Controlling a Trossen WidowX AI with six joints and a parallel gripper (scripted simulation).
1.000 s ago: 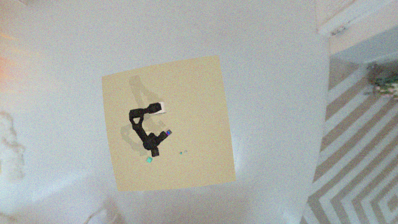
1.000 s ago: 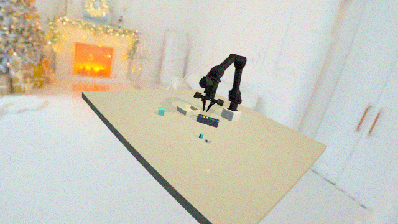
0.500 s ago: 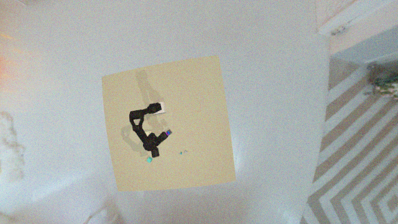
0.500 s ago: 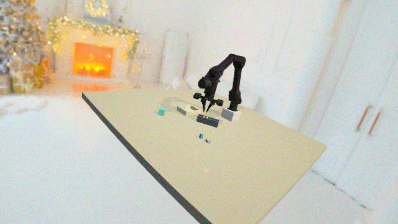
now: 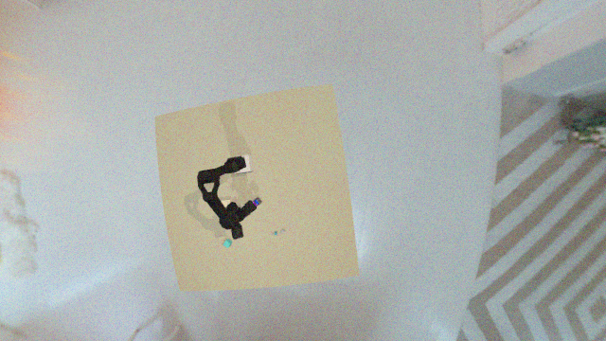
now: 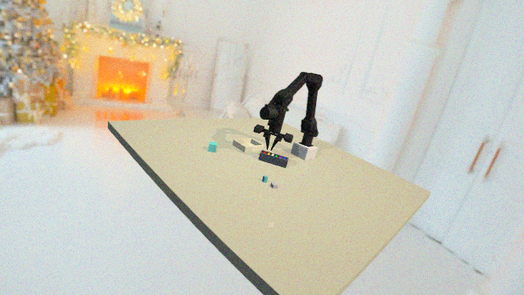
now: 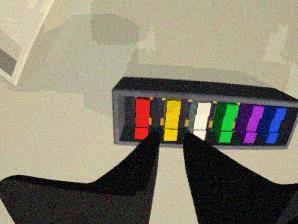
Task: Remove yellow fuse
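While our gripper [image 7: 170,141] hangs just above the block [image 7: 200,90] with its fingers drawn narrow and nothing between them, the red fuse [image 7: 143,119] sits at the left end of the row, the yellow fuse [image 7: 172,120] next to it, seated in its slot, then white [image 7: 201,120], green [image 7: 228,123], purple [image 7: 253,124] and blue [image 7: 276,125]. We judge the chief risk to be the tight spacing: the tips straddle yellow closely, so a slight sideways drift on descent could nudge red or white, or strike the block's edge. The tray [image 6: 247,144] waits close beside the block.
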